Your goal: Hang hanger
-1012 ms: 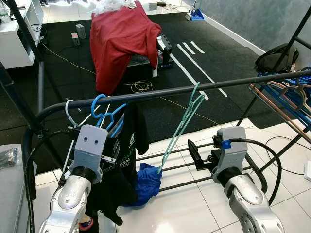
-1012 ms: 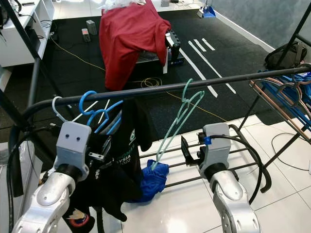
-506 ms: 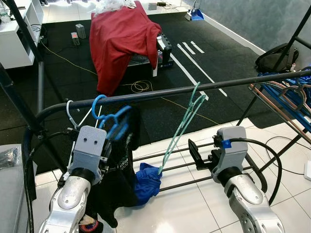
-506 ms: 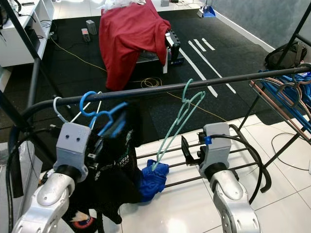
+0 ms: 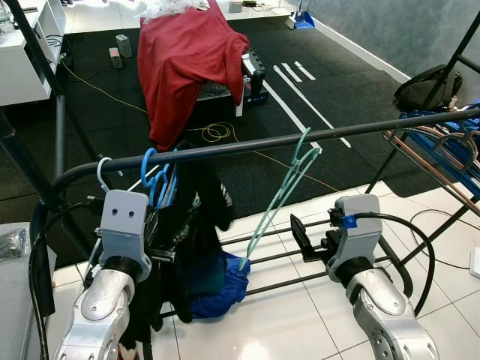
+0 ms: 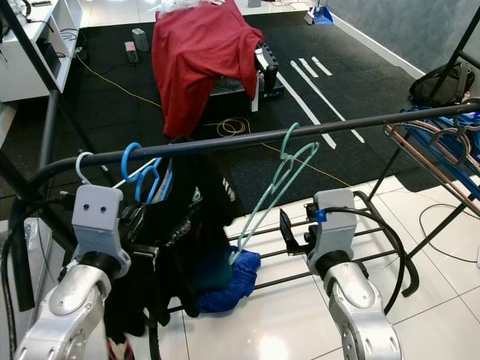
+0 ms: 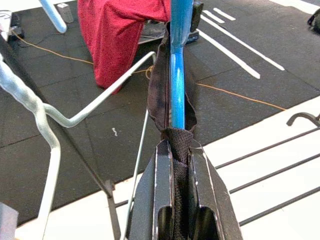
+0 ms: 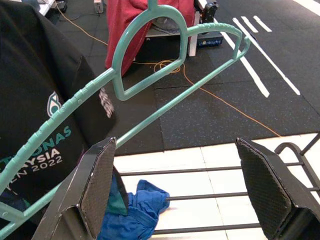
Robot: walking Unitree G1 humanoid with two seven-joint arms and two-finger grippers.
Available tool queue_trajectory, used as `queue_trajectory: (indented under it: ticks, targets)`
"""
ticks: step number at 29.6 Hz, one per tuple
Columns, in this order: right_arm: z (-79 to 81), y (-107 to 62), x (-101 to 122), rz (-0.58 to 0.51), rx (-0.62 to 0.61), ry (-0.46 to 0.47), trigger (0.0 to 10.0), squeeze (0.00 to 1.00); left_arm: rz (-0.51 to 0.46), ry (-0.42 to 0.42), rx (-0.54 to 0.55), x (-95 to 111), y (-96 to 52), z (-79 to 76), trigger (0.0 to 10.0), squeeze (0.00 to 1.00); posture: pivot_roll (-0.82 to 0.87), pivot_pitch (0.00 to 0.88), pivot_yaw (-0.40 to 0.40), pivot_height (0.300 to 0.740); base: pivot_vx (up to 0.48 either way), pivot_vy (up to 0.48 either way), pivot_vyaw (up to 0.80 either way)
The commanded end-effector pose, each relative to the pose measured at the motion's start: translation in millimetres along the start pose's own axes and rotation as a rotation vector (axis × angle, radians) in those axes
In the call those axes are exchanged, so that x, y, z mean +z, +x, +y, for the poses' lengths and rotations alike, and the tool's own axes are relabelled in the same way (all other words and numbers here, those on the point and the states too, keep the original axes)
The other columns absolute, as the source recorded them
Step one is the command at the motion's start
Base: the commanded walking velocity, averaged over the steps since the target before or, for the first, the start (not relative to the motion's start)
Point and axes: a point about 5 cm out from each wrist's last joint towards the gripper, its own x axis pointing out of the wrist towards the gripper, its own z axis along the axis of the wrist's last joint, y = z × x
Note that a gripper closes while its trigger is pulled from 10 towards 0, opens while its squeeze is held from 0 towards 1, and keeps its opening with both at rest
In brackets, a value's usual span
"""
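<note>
A black clothes rail (image 5: 315,135) runs across in front of me. A blue hanger (image 5: 155,176) carrying a black T-shirt (image 5: 191,232) has its hook over the rail at the left. My left gripper (image 7: 175,150) is shut on the blue hanger's arm and the shirt's collar, just below the rail. A white hanger (image 5: 100,174) hangs to its left. An empty teal hanger (image 5: 281,191) hangs slanted from the middle of the rail. My right gripper (image 8: 180,185) stands open just below and near the teal hanger, not touching it.
A blue cloth (image 5: 221,289) lies on the rack's lower bars. A red cloth (image 5: 184,56) covers a box on the black mat beyond. A second rack with copper and blue hangers (image 5: 439,150) stands at right. White shelving (image 5: 30,52) is at far left.
The blue hanger and black shirt have swung from a tilt to hang more upright under the rail, and my left arm has shifted slightly left. The right arm has not moved.
</note>
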Motion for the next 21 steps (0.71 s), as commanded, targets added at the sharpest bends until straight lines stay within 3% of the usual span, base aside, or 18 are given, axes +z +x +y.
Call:
queue_trajectory:
  ticks: [1,3,4,5,7,8,14,15,16,17,21]
  targets:
    - [-0.7,-1.1,1.0,0.001,-0.002,0.021,10.0,0.00,-0.041,-0.055,-0.027,9.1,-1.6,-4.0,5.9,0.00,-0.12,0.133,-0.031,0.740,0.000,0.000,0.00]
    - [-0.7,-1.1,1.0,0.001,-0.002,0.021,10.0,0.00,-0.041,-0.055,-0.027,9.1,-1.6,-4.0,5.9,0.00,-0.12,0.133,-0.031,0.740,0.000,0.000,0.00]
    - [-0.7,-1.0,1.0,0.001,-0.002,0.021,10.0,0.00,-0.055,-0.082,-0.042,12.6,-1.7,-5.6,4.6,0.00,-0.12,0.133,-0.031,0.740,0.000,0.000,0.00]
    - [-0.8,-1.0,0.9,0.002,-0.002,0.021,10.0,0.00,-0.073,-0.102,-0.060,17.0,-2.2,-6.4,1.8,0.00,-0.12,0.133,-0.031,0.740,0.000,0.000,0.00]
    - [-0.9,-1.0,0.8,0.002,-0.002,0.022,10.0,0.00,-0.086,-0.113,-0.071,19.8,-2.6,-6.8,1.8,0.00,-0.12,0.133,-0.031,0.740,0.000,0.000,0.00]
    - [-1.1,-0.9,0.8,0.002,-0.002,0.022,10.0,0.00,-0.100,-0.130,-0.081,23.7,-2.7,-6.4,0.0,0.00,-0.12,0.134,-0.031,0.740,0.000,0.000,0.00]
    - [-1.4,-0.5,0.7,0.003,-0.003,0.022,10.0,0.00,-0.132,-0.148,-0.130,36.3,-3.5,-3.1,0.0,0.00,-0.11,0.133,-0.033,0.740,0.000,0.000,0.00]
    - [-1.5,-0.3,0.5,0.003,-0.002,0.022,10.0,0.00,-0.132,-0.132,-0.127,37.7,-4.7,0.9,2.0,0.00,-0.11,0.131,-0.034,0.740,0.000,0.000,0.00]
    - [-1.5,-0.2,0.3,0.004,-0.002,0.022,10.0,0.00,-0.122,-0.115,-0.116,36.6,-6.7,5.0,9.2,0.00,-0.11,0.130,-0.032,0.740,0.000,0.000,0.00]
    - [-1.6,-0.1,0.2,0.004,-0.001,0.022,10.0,0.00,-0.095,-0.095,-0.106,32.1,-11.1,7.5,10.0,0.00,-0.11,0.129,-0.033,0.740,0.000,0.000,0.00]
    - [-1.7,0.0,0.1,0.004,0.000,0.022,10.0,0.00,-0.065,-0.077,-0.100,27.0,-16.2,9.0,10.0,0.00,-0.11,0.129,-0.033,0.740,-0.085,0.000,0.00]
